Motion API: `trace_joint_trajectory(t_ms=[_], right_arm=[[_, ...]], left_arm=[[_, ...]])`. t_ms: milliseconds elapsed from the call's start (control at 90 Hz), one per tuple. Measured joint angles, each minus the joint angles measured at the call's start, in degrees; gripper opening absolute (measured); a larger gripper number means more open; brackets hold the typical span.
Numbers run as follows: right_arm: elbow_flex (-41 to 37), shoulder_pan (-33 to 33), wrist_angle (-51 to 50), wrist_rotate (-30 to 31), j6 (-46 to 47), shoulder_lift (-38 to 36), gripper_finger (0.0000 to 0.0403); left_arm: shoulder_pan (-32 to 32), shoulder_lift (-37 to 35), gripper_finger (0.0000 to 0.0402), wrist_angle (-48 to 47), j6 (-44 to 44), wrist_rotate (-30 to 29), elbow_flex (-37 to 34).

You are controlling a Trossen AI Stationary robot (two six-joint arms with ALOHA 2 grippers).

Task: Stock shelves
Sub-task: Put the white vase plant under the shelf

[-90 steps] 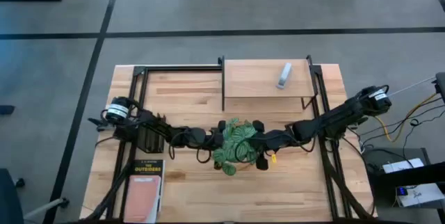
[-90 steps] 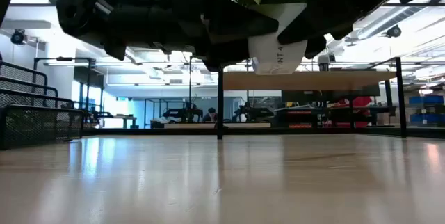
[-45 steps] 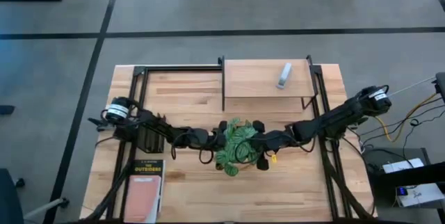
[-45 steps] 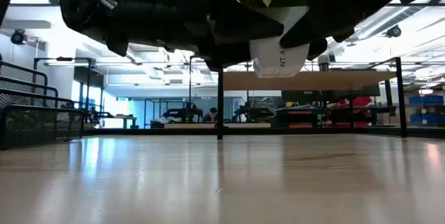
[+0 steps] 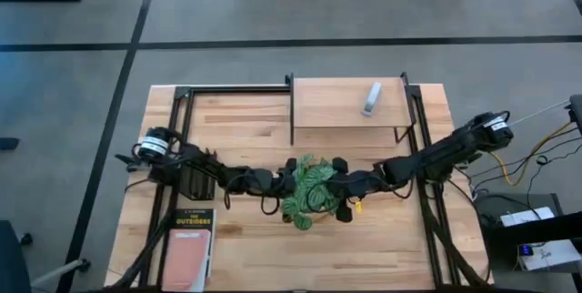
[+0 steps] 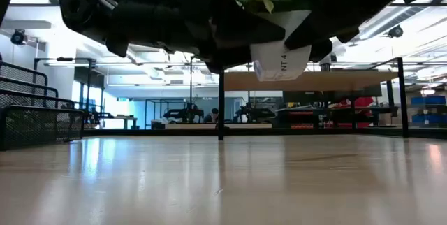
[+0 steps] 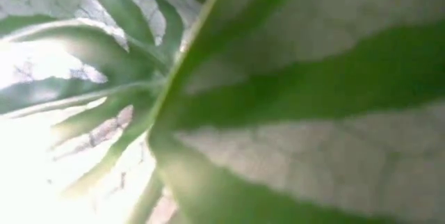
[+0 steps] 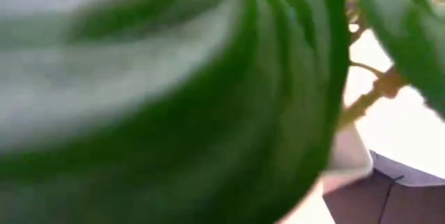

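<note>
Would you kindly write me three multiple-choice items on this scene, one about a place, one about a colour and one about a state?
1. Where does the small grey object lie?
A. On the shelf board
B. On the book
C. On the floor

2. What colour are the plant's leaves?
A. Red with yellow
B. Green with pale stripes
C. Plain brown

3. How is the plant's white pot placed?
A. Standing on the tabletop
B. Standing on the shelf
C. Lifted clear of the tabletop

Answers:
1. A: the high view shows it on the board's right part.
2. B: the high view and left wrist view show striped green leaves.
3. C: the low view shows open space under the pot, with the left gripper and right gripper on either side of the plant.
</note>
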Motion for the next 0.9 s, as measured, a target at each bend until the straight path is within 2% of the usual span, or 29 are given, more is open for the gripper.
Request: trace_joint_trajectory(t_ms=[267,444,667,778,900], right_arm=[[-0.1,0.0,-9.8,0.2,3.5,-2.1,0.0328],[-0.1,0.0,-19.3,0.3,7.4,-5.7,0.0323],[-0.1,1.6,-32.7,2.0,15.0,-12.4,0.0297],[-0.1,3.3,-37.3,4.4,17.7,-16.1,0.0282],[-0.1,5.0,-44.0,9.8,21.3,-20.3,0.0263]], left_arm=[[-0.2,-3.7,0.0272,-2.9,0.2,0.4,-1.5],[-0.1,-4.5,0.0272,-3.8,-1.2,-3.5,-3.4],[-0.2,2.3,0.0272,-0.3,-2.5,-6.9,-0.9],[-0.2,7.6,0.0272,0.7,-2.3,-7.2,4.7],[0.2,14.3,0.0275,-0.7,-2.1,-12.4,11.8]])
